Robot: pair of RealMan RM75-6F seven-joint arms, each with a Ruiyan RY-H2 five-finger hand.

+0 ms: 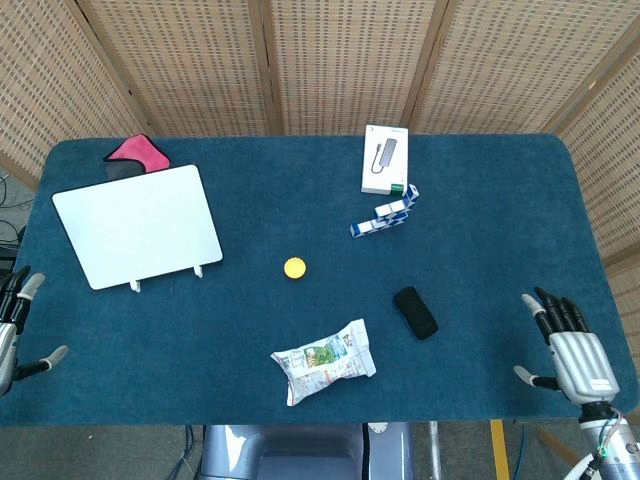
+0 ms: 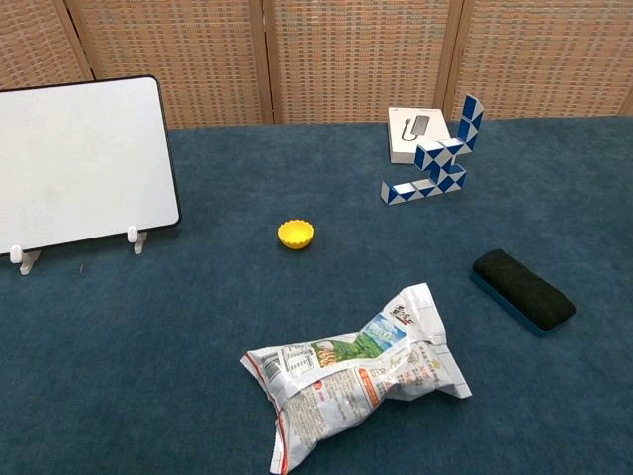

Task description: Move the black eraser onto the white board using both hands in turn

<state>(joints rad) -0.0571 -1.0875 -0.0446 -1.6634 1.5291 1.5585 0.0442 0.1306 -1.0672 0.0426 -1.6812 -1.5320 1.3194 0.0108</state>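
black eraser point(image 1: 415, 312) untouched on table point(image 1: 480, 240)

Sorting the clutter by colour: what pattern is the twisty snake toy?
Blue and white triangles on the snake toy, clearest in the chest view.

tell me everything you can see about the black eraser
The black eraser is an oblong block with rounded ends, its top a dark, fuzzy felt-like pad over a thin blue base seen along its lower edge in the chest view. It lies flat on the blue table cloth, angled diagonally, right of the snack bag. Nothing touches it: the right hand is apart from it near the table's right edge, and it is far from the white board.
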